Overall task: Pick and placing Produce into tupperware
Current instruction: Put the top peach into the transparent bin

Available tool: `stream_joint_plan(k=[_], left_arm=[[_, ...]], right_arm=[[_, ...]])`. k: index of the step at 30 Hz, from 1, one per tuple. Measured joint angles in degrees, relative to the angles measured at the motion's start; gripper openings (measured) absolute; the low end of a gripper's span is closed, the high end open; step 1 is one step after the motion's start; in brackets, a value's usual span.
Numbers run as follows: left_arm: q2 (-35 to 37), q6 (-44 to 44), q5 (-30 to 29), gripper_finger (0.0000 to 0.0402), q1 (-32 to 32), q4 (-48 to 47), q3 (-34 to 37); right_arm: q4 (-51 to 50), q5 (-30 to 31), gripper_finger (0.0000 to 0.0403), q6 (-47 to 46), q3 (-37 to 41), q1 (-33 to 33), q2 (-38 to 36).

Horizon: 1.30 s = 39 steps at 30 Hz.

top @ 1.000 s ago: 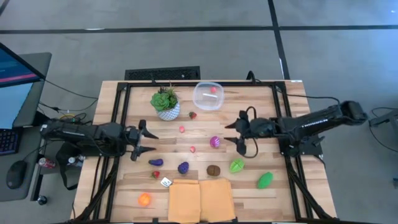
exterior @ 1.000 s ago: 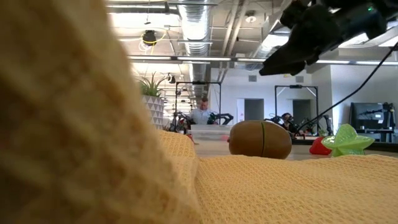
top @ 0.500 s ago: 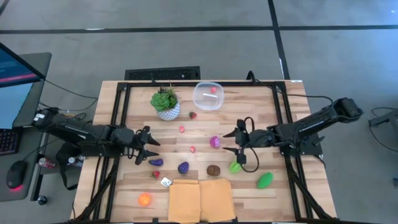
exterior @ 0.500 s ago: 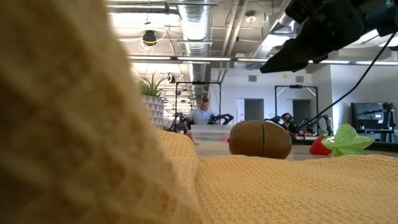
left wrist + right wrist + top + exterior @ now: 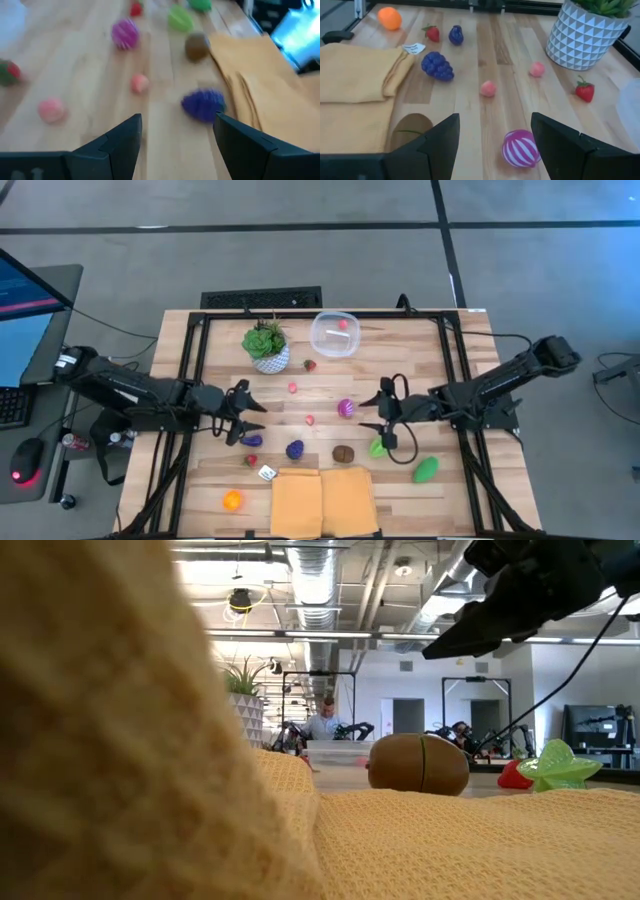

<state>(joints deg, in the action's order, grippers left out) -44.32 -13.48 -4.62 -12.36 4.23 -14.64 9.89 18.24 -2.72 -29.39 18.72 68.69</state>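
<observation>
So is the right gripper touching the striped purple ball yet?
Apart. In the right wrist view the open right gripper has bare wood showing between its left finger and the striped purple ball.

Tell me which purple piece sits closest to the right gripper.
The pink-and-white striped purple ball, just ahead of the open right gripper. The grape bunch and the small dark purple piece lie farther off, nearer the left gripper.

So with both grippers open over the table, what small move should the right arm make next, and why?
Probably lower the right gripper onto the pink striped ball and close. Its fingers are open and empty, the ball lies just ahead between them, and the tupperware holds only one red piece. The left gripper hovers open near the small purple piece.
</observation>
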Motion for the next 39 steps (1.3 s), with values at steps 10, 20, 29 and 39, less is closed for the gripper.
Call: stream_joint_plan(k=[10,20,29,39], left_arm=[[-6.2,2.5,-5.3,0.0233,-1.5,0.1,-0.8],[-17.2,4.4,-20.6,0.0233,-2.5,10.2,-0.8],[-28.9,-2.7,-22.5,0.0233,1.8,14.7,-4.3],[-41.7,-2.1,-22.8,0.0233,5.5,7.8,-15.0]], right_arm=[[-0.5,4.1,0.027,-0.1,0.0,2.7,0.0],[-0.5,4.4,0.027,-0.3,0.0,2.7,0.0],[-0.5,4.4,0.027,-0.3,0.0,2.7,0.0],[-0.9,4.3,0.027,-0.3,0.0,3.7,0.0]])
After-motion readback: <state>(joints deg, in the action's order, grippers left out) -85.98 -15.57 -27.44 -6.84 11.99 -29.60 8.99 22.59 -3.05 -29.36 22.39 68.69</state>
